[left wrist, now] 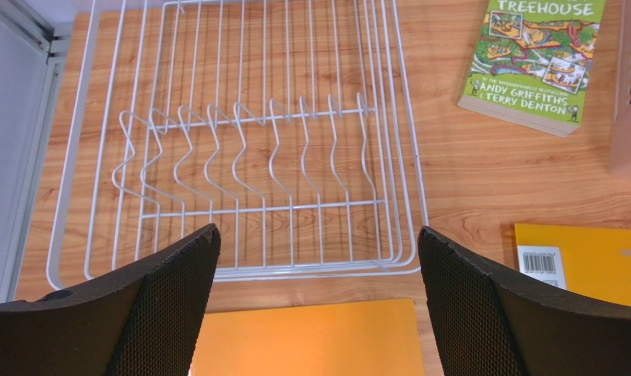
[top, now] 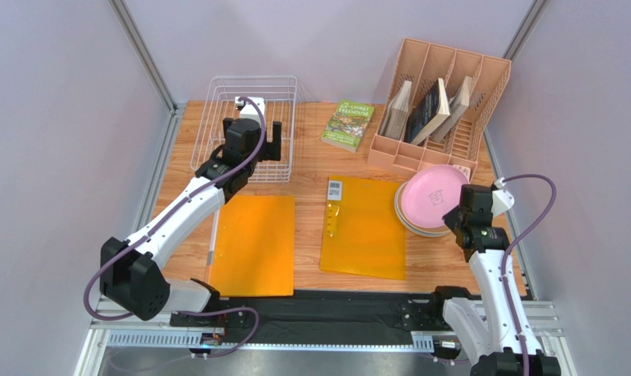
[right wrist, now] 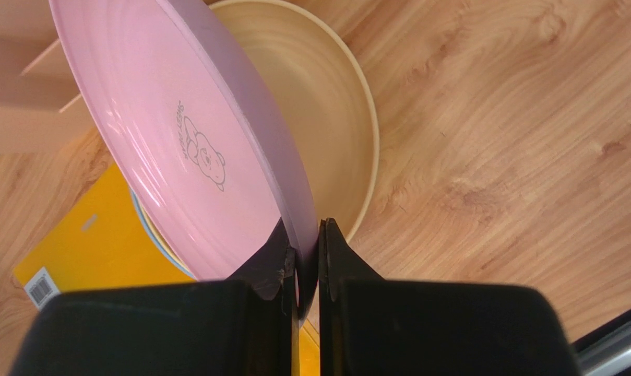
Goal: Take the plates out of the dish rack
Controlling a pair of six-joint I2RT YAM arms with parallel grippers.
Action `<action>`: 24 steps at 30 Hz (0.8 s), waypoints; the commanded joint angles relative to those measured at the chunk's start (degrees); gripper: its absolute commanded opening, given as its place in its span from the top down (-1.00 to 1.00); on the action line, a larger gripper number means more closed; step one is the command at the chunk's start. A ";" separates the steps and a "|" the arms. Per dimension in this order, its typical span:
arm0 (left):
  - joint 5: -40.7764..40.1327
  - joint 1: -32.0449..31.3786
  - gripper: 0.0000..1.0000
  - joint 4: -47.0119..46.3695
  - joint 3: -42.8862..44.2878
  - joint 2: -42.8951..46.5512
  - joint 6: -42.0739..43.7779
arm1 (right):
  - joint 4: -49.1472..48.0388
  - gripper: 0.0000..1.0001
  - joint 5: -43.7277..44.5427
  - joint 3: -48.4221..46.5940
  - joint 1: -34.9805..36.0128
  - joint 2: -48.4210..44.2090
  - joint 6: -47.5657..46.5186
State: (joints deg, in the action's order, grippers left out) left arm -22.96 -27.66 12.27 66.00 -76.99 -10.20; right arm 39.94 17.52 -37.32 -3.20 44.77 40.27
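The white wire dish rack (top: 248,125) stands at the back left and holds no plates; its bare slots show in the left wrist view (left wrist: 248,157). My left gripper (top: 253,157) hovers over the rack's near edge, open and empty (left wrist: 317,229). At the right, the pink plate (top: 434,196) lies tilted over a stack of plates (top: 408,225). My right gripper (top: 461,217) is shut on the pink plate's near rim (right wrist: 307,243). Under the pink plate (right wrist: 193,141) I see a cream-yellow plate (right wrist: 326,117) and a light blue rim (right wrist: 142,218). Any other plate is hidden.
A peach slotted organizer (top: 483,86) with books stands at the back right, close behind the plate stack. A green book (top: 348,124) lies at the back middle. Two orange folders (top: 253,243) (top: 365,227) lie on the wooden table, one under the stack's left edge.
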 commanded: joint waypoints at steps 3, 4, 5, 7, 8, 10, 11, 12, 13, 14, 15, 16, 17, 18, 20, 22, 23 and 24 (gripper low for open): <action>-1.30 -0.03 -0.99 -0.50 -0.43 1.23 1.32 | -3.20 1.00 0.86 1.81 -0.23 -0.39 2.36; -1.47 -0.03 -0.99 -0.50 -0.52 1.14 1.23 | -3.38 0.99 0.50 1.90 -0.23 -0.30 2.27; -1.73 -0.03 -0.99 -0.32 -0.52 1.14 1.06 | -3.47 0.97 0.33 1.81 -0.23 -0.21 2.62; -2.35 -0.03 -0.99 -0.32 -0.87 1.05 0.53 | -4.96 0.67 -0.90 2.25 -0.23 0.14 2.36; -2.35 -0.03 -0.99 -0.23 -0.87 0.79 0.44 | -5.49 0.58 -2.04 2.25 -0.23 0.31 2.18; -2.09 -0.03 -0.99 -0.23 -0.96 0.70 0.35 | -6.02 0.23 -2.84 2.25 -0.23 0.75 2.18; -2.00 -0.03 -0.99 -0.23 -1.04 0.62 0.35 | -6.97 0.07 -3.71 2.25 -0.23 0.84 1.66; -1.74 -0.03 -0.99 -0.23 -0.96 0.44 0.27 | -7.25 -0.02 -3.89 2.43 -0.23 1.10 1.57; -1.56 -0.03 -0.99 -0.23 -0.96 0.44 0.35 | -7.25 -0.05 -3.98 2.34 -0.23 1.19 1.65; -1.56 -0.03 -0.99 -0.06 -0.87 0.26 0.27 | -8.38 -0.07 -5.11 2.34 -0.23 1.19 1.39; -1.47 -0.03 -0.99 0.12 -0.70 0.26 0.18 | -9.17 -0.08 -5.91 2.43 -0.23 1.37 0.26; -1.30 -0.03 -0.99 0.38 -0.61 0.35 0.00 | -9.62 -0.11 -6.53 2.43 -0.23 1.37 -0.01; -0.95 -0.03 -0.99 0.21 -0.61 0.26 -0.09 | -10.75 -0.15 -7.92 2.17 -0.23 1.63 -0.37; -0.51 -0.03 -0.99 0.29 -0.52 0.18 -0.26 | -11.55 -0.19 -8.72 1.90 -0.23 1.89 -1.76; -0.07 -0.03 -0.99 1.26 0.35 -0.44 -0.88 | -11.73 -0.26 -10.74 -0.02 -0.23 2.86 -3.09; 1.60 -0.03 -0.99 1.87 0.97 -0.79 -1.05 | -11.12 -0.36 -11.19 -2.22 -0.31 3.74 -5.19; 1.95 -0.03 -0.99 2.49 1.58 -1.14 -1.23 | -9.72 -0.37 -10.41 -3.45 -0.23 4.52 -5.90; 3.00 -0.03 -0.99 2.84 1.94 -1.14 -1.58 | -9.19 -0.39 -9.79 -5.90 -0.23 4.79 -6.69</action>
State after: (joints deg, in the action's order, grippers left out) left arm -22.98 -27.66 13.13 65.19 -77.30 -10.37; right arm 35.09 9.85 -35.75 -3.46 48.31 37.85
